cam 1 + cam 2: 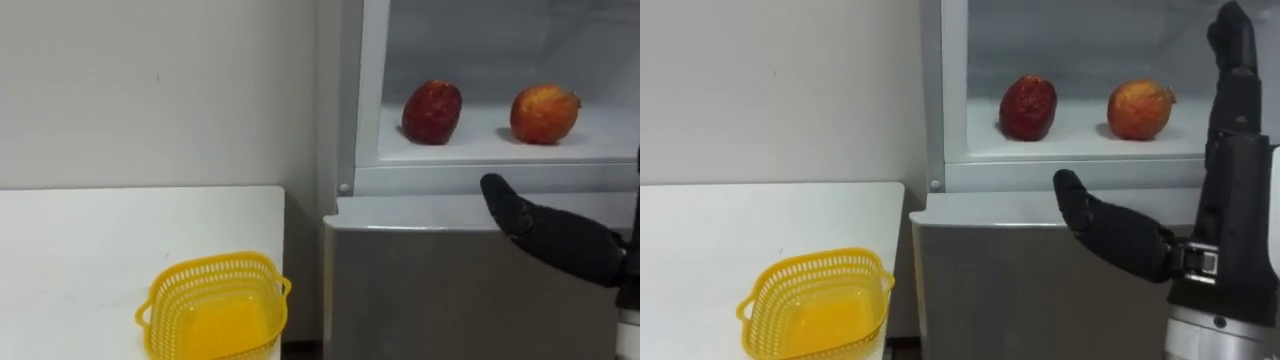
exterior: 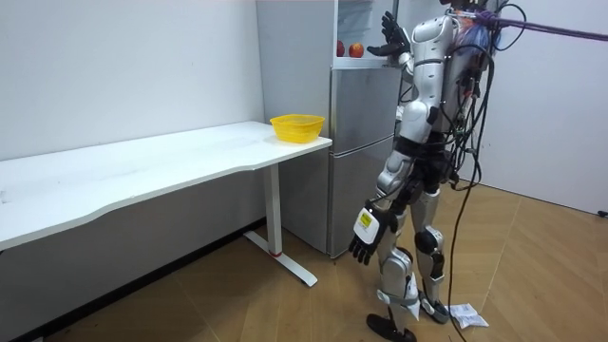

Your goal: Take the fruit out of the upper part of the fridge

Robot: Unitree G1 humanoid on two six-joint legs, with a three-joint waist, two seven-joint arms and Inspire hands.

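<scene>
The basket (image 1: pixel 215 264) is seen as glossy yellow plastic lattice, the table top (image 1: pixel 100 240) as smooth matt white, the fridge door (image 1: pixel 450 295) as brushed grey metal, the right hand (image 1: pixel 560 240) as matt black.

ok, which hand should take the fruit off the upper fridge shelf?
Right. The right hand is raised, open, at the fridge shelf with the dark red fruit and the orange-red fruit; the left hand hangs by the thigh.

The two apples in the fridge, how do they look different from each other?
The left apple is dark red and stands taller, tilted; the right apple is lighter, orange-red and rounder. Both sit on the same white shelf.
</scene>
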